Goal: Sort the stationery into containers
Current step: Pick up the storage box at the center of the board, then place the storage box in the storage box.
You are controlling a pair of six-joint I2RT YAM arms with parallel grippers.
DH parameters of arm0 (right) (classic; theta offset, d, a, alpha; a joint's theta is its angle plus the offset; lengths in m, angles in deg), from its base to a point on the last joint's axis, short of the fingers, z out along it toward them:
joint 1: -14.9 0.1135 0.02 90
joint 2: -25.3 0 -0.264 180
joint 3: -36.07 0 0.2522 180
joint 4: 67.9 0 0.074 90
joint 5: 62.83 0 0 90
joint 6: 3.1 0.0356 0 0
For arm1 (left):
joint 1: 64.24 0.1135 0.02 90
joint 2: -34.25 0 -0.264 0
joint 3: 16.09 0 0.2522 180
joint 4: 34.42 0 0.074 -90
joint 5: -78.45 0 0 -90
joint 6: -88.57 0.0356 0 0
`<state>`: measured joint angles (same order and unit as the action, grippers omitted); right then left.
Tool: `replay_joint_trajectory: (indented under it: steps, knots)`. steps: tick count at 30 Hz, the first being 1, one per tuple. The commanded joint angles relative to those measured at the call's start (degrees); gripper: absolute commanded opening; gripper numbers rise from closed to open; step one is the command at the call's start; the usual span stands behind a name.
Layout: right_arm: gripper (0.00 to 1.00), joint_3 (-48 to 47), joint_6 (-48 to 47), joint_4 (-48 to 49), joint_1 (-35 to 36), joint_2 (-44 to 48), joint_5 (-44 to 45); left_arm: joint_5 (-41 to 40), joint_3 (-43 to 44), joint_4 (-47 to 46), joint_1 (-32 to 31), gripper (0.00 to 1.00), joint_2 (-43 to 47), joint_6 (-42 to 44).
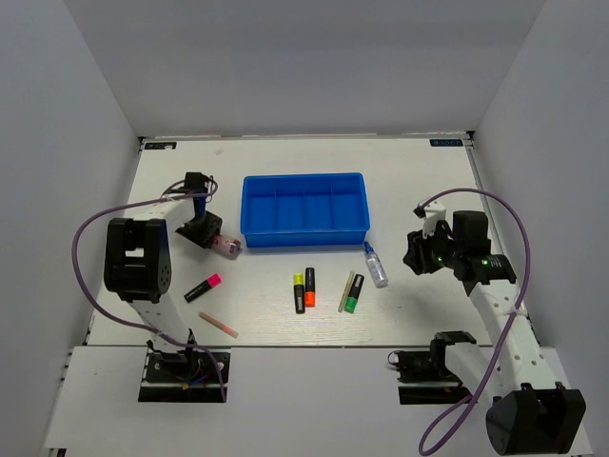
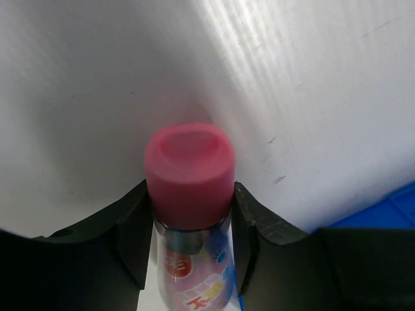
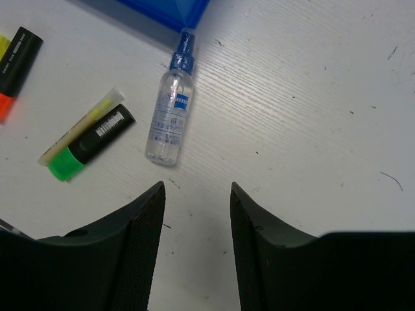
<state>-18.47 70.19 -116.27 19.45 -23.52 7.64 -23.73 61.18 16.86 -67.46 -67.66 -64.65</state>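
Observation:
The blue tray [image 1: 304, 225] stands at the table's middle back; its compartments look empty. My left gripper [image 1: 215, 240] sits just left of the tray's front left corner and is shut on the pink-capped tube [image 1: 229, 248]. In the left wrist view the tube [image 2: 189, 175] is pinched between both fingers [image 2: 130, 227], cap pointing away. My right gripper [image 1: 417, 253] is open and empty, right of the clear blue-capped bottle [image 1: 377, 267], which lies ahead of the jaws in the right wrist view [image 3: 170, 116]. Yellow [image 1: 299, 283], orange [image 1: 309, 288] and green [image 1: 353, 294] highlighters and a beige stick [image 1: 345, 290] lie in front of the tray.
A black highlighter with a pink tip [image 1: 203, 288] and a thin pink-orange stick [image 1: 219, 325] lie at the front left. A corner of the tray shows in the left wrist view [image 2: 395, 207] and the right wrist view [image 3: 175, 10]. White walls enclose the table.

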Motion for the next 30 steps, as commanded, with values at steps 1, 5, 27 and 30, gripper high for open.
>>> replay_joint_trajectory:
  steps: [1, 5, 27, 30]
  knots:
    - [0.48, -0.2, -0.3, 0.8, 0.2, 0.0, 0.4, 0.3, 3.4, 1.8, 0.6, 0.46, -1.4, 0.6]
    - [0.48, -0.3, -0.2, 0.9, 0.1, 0.3, 0.8, 0.5, 5.4, 4.2, 0.8, 0.22, -1.7, 3.9]
    - [0.32, -0.6, -2.2, -0.8, 0.5, -1.5, -4.1, 40.8, 29.8, -5.5, -3.0, 0.00, -0.4, 41.0]
    - [0.16, -0.4, -2.0, -0.5, 0.5, -1.3, -4.0, 37.4, 35.0, -2.4, -6.7, 0.01, -3.6, 43.6]
